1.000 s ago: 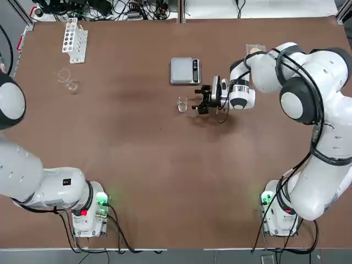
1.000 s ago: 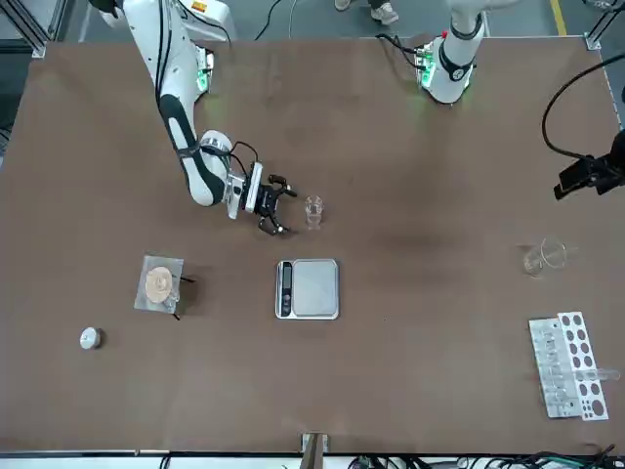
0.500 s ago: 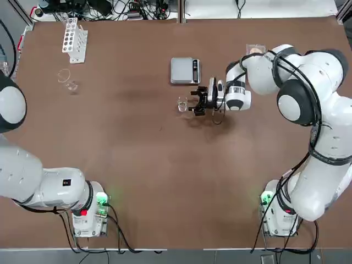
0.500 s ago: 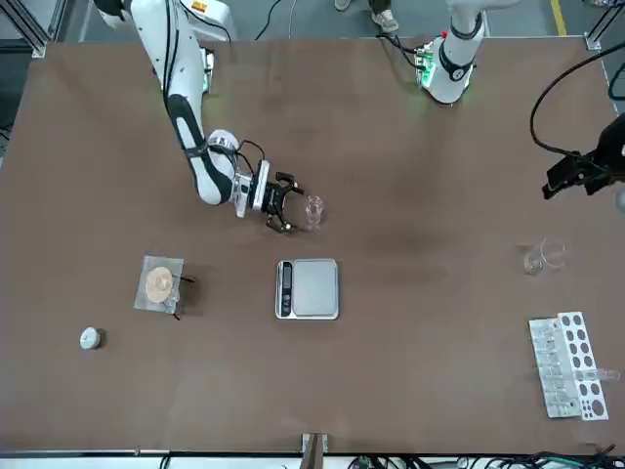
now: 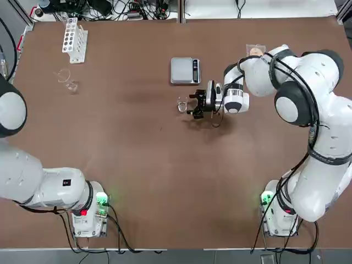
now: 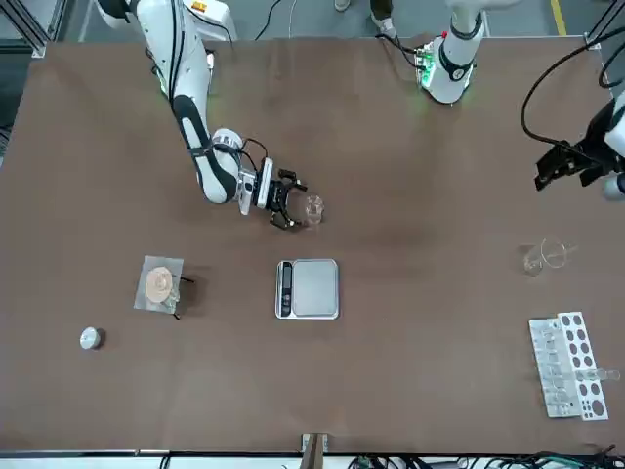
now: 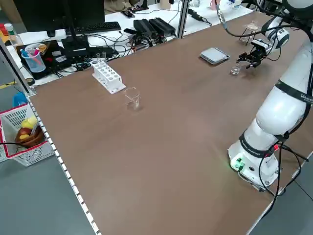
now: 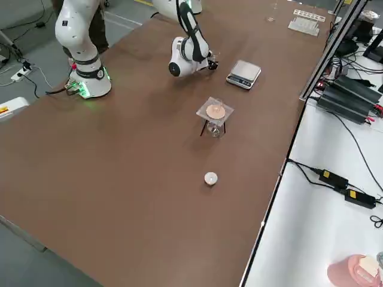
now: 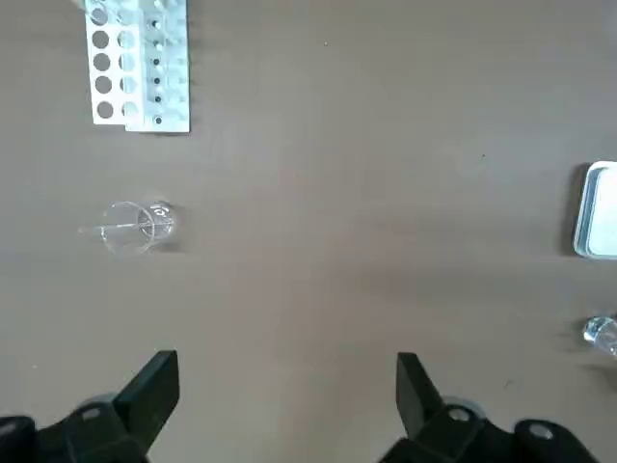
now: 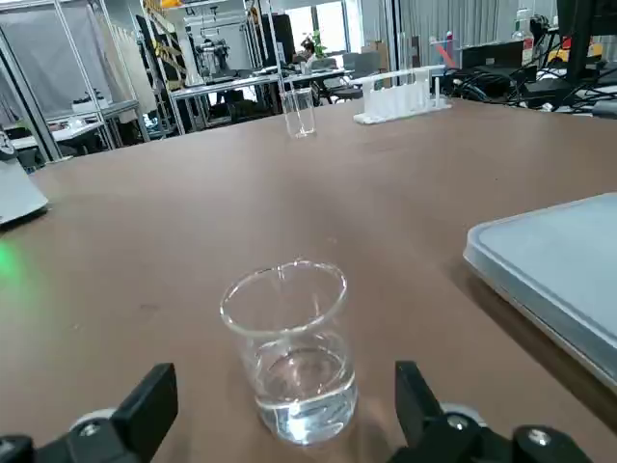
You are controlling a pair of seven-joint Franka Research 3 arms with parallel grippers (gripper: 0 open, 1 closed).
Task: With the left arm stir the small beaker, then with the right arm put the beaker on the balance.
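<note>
The small beaker [image 5: 182, 104] [image 6: 312, 208] stands upright mid-table with a little clear liquid, just on the robot's side of the balance [image 5: 185, 70] [image 6: 309, 288]. My right gripper [image 5: 193, 104] [image 6: 291, 201] lies low and level, open, its fingertips just short of the glass. In the right wrist view the beaker [image 10: 292, 347] sits between and slightly beyond the open gripper [image 10: 282, 405], untouched, with the balance pan [image 10: 569, 280] to one side. The left gripper [image 6: 557, 166] [image 9: 287, 386] hangs open and empty, high over the table's left part.
A larger glass vessel [image 5: 66, 80] [image 9: 130, 227] with a rod in it and a white test-tube rack [image 5: 74, 39] stand at the far left. A dish on a small stand [image 6: 161, 283] and a white-capped bottle [image 6: 90, 338] are at the right side.
The right gripper has slid along the table toward the small beaker, closing most of the gap. The left gripper has drawn back toward its base side. The beaker has not moved.
</note>
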